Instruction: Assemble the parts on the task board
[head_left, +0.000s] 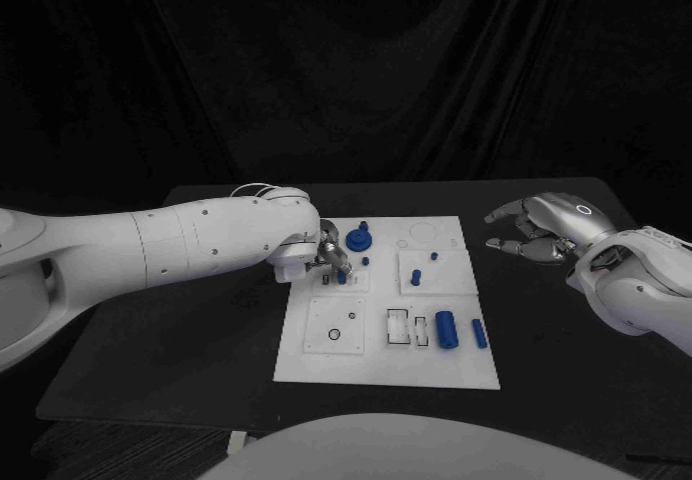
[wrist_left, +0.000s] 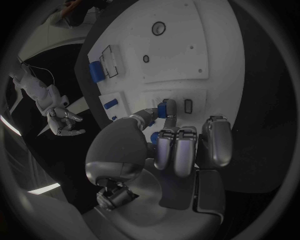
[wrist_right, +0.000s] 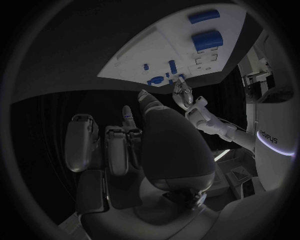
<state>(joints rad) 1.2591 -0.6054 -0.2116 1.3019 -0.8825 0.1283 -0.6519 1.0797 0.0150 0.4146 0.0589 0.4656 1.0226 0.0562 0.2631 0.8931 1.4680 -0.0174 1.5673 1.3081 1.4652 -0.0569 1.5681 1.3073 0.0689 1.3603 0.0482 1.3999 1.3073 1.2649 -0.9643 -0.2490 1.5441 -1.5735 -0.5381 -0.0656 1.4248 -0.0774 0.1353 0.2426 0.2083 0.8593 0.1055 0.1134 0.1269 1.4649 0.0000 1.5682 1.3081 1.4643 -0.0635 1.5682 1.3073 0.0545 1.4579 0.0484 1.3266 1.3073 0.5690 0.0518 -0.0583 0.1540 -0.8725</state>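
**Left robot hand sits over the small blue part; right robot hand waits off the board**

The black surface (head_left: 173, 330) carries the white task board (head_left: 387, 365) at its middle, its long side running away from the robot. The left arm reaches in across the far part of the board's left edge, and the left robot hand (head_left: 320, 255) hangs over the board's far-left quarter. In the left wrist view its fingertips (wrist_left: 167, 111) close round a small blue part (wrist_left: 167, 106), thumb on one side and a finger on the other; it looks pinched, though whether the part is lifted or seated in the board I cannot tell. The part's long axis appears to stand upright from the board.

The right robot hand (head_left: 541, 230) hovers beyond the board's far-right edge, fingers curled loosely apart, holding nothing. It is well apart from every part.

Nearer the robot lie two blue cylinders (head_left: 447, 329), side by side, long axes pointing away from the robot. The right robot hand is judged the nearer one to them.
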